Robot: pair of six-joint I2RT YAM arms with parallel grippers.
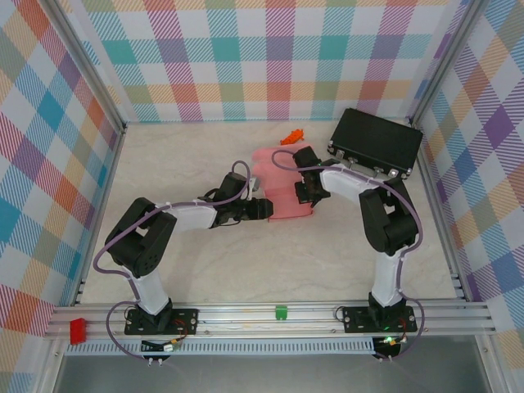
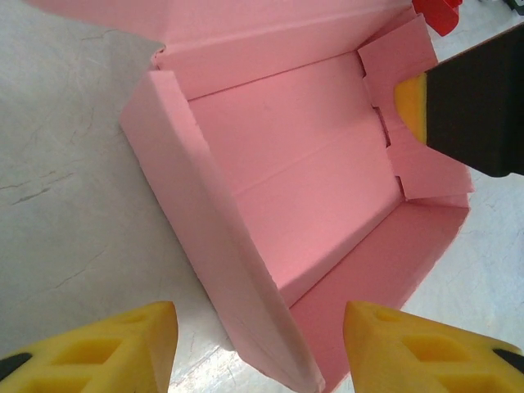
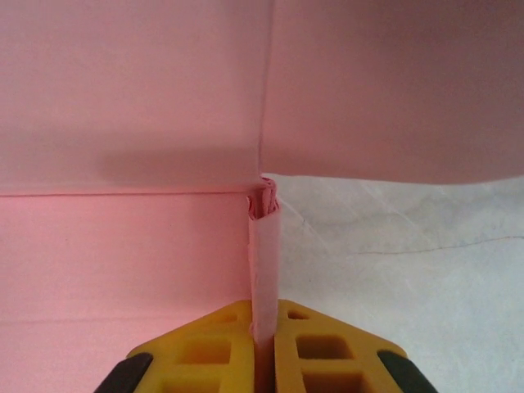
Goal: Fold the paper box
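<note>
Paper box mid-table, roughly half formed: side walls up, end tabs and lid flap not tucked. Right gripper pinches an end wall. Left gripper part-open, straddling the near corner, holding nothing.

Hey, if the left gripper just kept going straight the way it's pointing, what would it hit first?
The paper box. The left gripper points at the end of its upright near wall, jaws open to either side, so it would likely meet that wall first; depth is unclear.
</note>
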